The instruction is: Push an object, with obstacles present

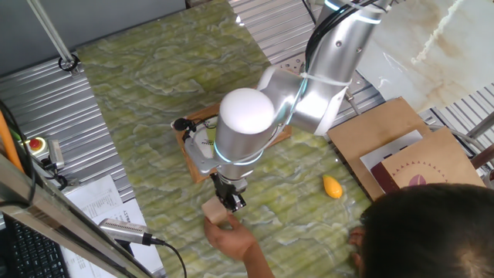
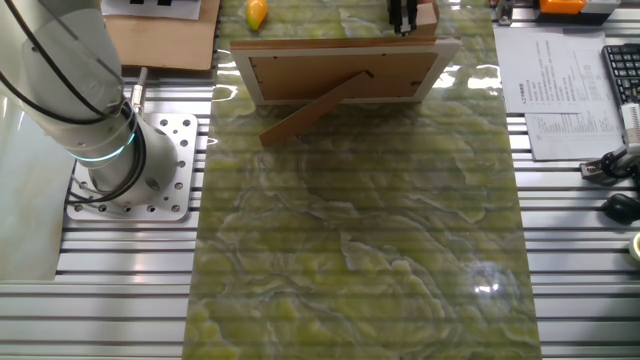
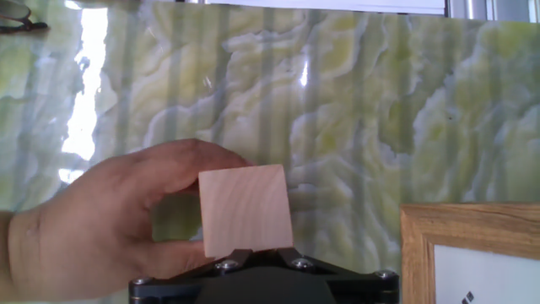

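A person's hand [image 3: 101, 224] holds the pale tan wooden block [image 3: 245, 209] on the green marbled surface, right in front of my gripper [image 3: 262, 252]. The jaws stand close together with nothing between them. In one fixed view the block [image 1: 214, 210] sits just left of and below my gripper [image 1: 230, 199], with the hand [image 1: 233, 238] under it. The picture frame [image 1: 194, 139] lies behind the gripper, partly hidden by the arm. Its corner [image 3: 472, 253] shows at the right of the hand view. In the other fixed view the gripper's fingers show beyond the frame's top edge. The orange-yellow teardrop piece [image 1: 333, 186] lies off to the right.
A person's head [image 1: 432, 232] fills the lower right corner of one fixed view. Brown cardboard and a booklet [image 1: 401, 150] lie right of the mat. Papers, a keyboard and tools [image 2: 575, 90] lie on the ribbed metal table. The teardrop [image 2: 257, 12] also shows beyond the frame's far edge.
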### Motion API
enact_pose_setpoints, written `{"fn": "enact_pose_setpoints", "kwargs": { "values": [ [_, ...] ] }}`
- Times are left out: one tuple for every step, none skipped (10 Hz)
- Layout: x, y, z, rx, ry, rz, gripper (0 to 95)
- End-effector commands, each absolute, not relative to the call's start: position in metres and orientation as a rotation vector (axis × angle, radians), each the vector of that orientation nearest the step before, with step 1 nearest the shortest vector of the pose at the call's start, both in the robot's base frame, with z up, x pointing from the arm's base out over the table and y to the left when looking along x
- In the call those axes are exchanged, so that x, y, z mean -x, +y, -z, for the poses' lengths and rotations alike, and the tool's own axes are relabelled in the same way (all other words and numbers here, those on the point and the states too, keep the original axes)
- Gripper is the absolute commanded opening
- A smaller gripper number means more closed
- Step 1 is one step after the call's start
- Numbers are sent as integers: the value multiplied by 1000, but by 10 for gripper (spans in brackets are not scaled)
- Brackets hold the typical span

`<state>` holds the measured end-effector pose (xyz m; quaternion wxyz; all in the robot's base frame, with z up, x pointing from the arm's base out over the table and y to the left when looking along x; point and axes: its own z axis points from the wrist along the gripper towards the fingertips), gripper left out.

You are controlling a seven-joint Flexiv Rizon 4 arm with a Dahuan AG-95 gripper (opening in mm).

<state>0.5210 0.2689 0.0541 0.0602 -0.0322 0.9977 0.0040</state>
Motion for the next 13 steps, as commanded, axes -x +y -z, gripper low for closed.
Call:
{"fn": "enact_pose_setpoints", "kwargs": {
  "values": [
    [-521,271,-52,110,3065,-12,0],
    [-521,271,-52,105,3081,-12,0],
    [-521,271,-52,102,3086,-12,0],
    [-515,271,-53,100,3096,-11,0],
    [-510,270,-51,102,3093,-13,0],
    [-510,270,-52,98,3093,-14,0],
    [-511,270,-51,94,3089,-14,0],
    [-512,271,-52,93,3089,-14,0],
    [-514,271,-52,95,3088,-14,0],
    [-514,271,-52,97,3088,-14,0],
    [-516,271,-49,97,3081,-14,0],
    [-518,271,-48,96,3077,-15,0],
    [-523,272,-48,93,3076,-15,0]
  ]
}}
